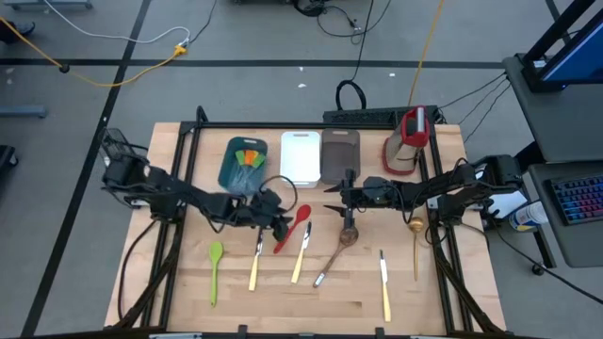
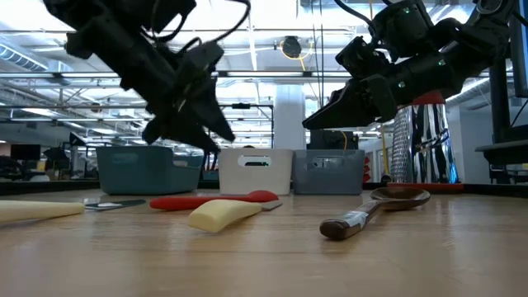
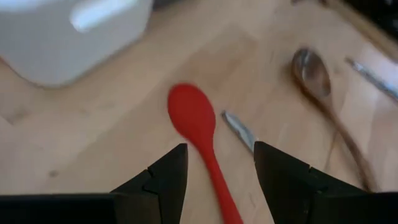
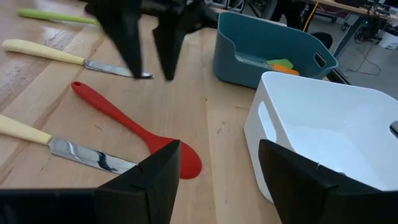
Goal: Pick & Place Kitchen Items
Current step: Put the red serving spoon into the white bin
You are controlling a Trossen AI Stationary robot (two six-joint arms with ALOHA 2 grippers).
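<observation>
A red spoon (image 1: 294, 226) lies on the wooden surface (image 1: 179, 282) between two pale-handled knives (image 1: 255, 262), directly under the left gripper (image 3: 216, 174), whose fingers stand spread and empty above its handle. The right gripper (image 4: 217, 180), also spread and empty, hangs near the white tray (image 4: 323, 137). A green spoon (image 1: 215, 268), a wooden spoon (image 1: 348, 234) and a gold spoon (image 1: 415, 240) lie farther out. The high and right wrist views show cables crossing the grey floor (image 1: 264, 38); the low view alone shows a ceiling of bright strip lights (image 2: 272, 16). The right wrist view looks into the teal tray (image 4: 261, 43), holding orange and green utensils (image 4: 280, 65).
</observation>
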